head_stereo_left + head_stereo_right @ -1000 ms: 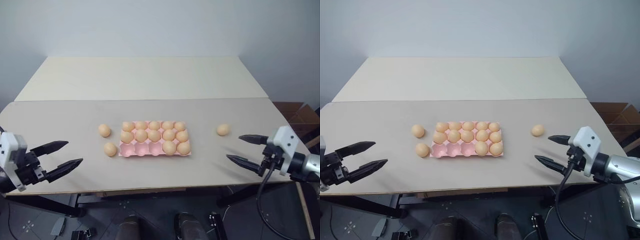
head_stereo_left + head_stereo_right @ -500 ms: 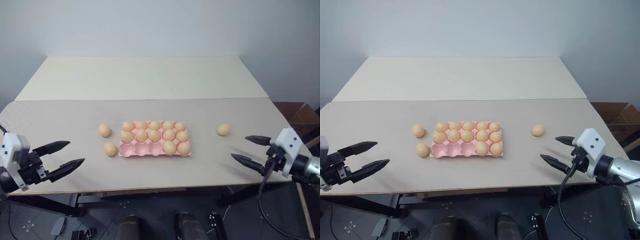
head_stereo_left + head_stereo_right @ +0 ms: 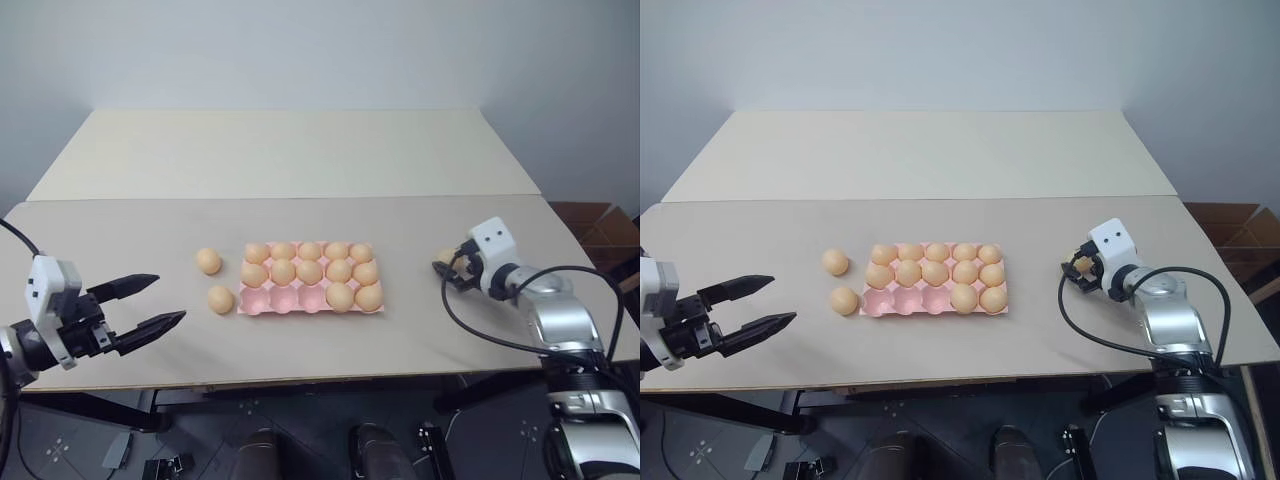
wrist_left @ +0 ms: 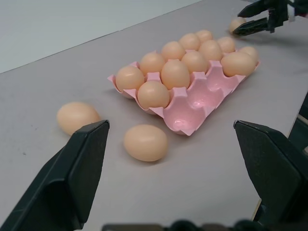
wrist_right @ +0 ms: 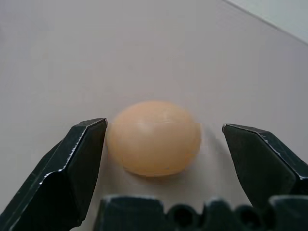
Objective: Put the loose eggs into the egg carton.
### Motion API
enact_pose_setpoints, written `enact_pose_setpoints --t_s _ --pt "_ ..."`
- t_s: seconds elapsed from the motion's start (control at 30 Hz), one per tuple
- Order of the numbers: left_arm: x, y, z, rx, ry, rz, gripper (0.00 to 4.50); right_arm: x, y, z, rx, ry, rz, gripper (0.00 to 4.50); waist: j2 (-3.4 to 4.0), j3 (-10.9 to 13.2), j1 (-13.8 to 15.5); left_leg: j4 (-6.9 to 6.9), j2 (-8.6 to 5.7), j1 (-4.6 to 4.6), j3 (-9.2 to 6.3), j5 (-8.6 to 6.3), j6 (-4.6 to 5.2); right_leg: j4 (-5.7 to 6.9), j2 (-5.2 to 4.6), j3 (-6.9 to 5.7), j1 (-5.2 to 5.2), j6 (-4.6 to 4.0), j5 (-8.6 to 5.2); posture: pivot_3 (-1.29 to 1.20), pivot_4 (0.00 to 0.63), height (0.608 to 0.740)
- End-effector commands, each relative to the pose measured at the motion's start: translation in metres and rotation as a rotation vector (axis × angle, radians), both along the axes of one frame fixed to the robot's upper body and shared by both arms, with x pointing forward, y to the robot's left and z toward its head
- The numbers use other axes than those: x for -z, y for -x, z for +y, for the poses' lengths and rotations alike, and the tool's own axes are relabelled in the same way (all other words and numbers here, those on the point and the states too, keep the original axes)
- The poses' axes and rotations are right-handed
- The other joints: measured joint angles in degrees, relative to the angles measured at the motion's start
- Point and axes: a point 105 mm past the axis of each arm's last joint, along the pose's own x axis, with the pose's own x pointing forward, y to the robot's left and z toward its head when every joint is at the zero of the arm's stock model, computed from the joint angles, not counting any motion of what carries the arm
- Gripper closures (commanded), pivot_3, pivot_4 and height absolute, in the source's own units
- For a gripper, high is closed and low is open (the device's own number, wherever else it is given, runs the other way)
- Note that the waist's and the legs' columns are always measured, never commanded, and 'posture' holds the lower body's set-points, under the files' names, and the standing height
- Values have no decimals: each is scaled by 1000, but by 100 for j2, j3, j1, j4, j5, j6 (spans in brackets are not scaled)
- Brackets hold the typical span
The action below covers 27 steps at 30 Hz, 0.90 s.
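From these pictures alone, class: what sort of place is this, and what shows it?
Probably a robot test room, not a kitchen: a bare table against a plain wall, only a carton and eggs on it, and cables on the floor.

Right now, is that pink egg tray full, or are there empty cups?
Not full. The egg carton has three empty cups in its near row; two loose eggs lie beside it.

**Obscured items**

From the head views I see the egg point(image 3: 1078, 264) at three o'clock of the carton point(image 3: 933, 298) mostly hidden behind the right gripper point(image 3: 1080, 268). The left wrist view crops its own fingers point(image 4: 72, 178).
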Motion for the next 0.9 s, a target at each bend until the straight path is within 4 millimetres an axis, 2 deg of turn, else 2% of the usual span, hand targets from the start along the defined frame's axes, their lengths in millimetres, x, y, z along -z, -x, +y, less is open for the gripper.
enact_pose_setpoints --t_s 0.03,0.13,0.23,0.27,0.37,0.43,0.5,0.67,0.77,0.9 --pt "-8 1 -2 13 -17 -34 0 -7 -11 -1 29 1 -39 17 0 0 -10 0 0 1 0 0 0 0 0 0 1 0 0 0 150 740" --pt "-9 1 -2 11 -20 -38 0 -8 -14 1 31 -12 -45 593 0 0 -7 0 1 5 0 0 0 2 0 -1 4 1 1 0 150 740" --pt "-10 1 -1 8 -25 -41 0 -14 -12 5 15 -22 -68 1666 1 0 -13 0 1 7 -1 0 0 6 0 0 4 1 1 0 150 740" --pt "-10 2 -1 7 -26 -42 0 -17 -11 7 9 -21 -82 1844 1 0 -14 0 1 8 -1 0 0 5 1 0 5 1 1 0 150 740" --pt "-10 2 -2 8 -27 -43 0 -32 -4 22 -50 -3 -136 1848 1 0 -15 0 2 7 -1 1 0 7 2 0 4 1 1 0 150 740" --pt "-10 3 -3 10 -27 -43 0 -47 3 44 -114 -11 -179 1848 1 0 -17 0 4 6 -1 0 0 8 2 0 1 2 1 0 150 740" --pt "-9 2 -5 16 -26 -42 0 -60 15 81 -228 -38 -214 1848 2 0 -51 0 8 6 -1 0 -1 10 5 0 0 2 1 0 150 740" --pt "-8 0 -9 31 -22 -37 0 -70 50 168 -497 -115 -220 1848 2 0 -87 0 19 16 -6 0 -1 23 18 -2 1 -3 -1 0 150 740" --pt "-8 -1 -9 29 -25 -41 0 -59 65 198 -601 -116 -173 1848 2 0 -55 0 19 15 -9 2 -3 26 17 -5 0 -8 -2 0 150 740" --pt "-8 0 -8 22 -29 -45 0 -40 80 218 -687 -92 -104 1848 0 -2 5 0 7 10 -6 2 -4 15 -6 -8 1 -10 -4 0 150 740"
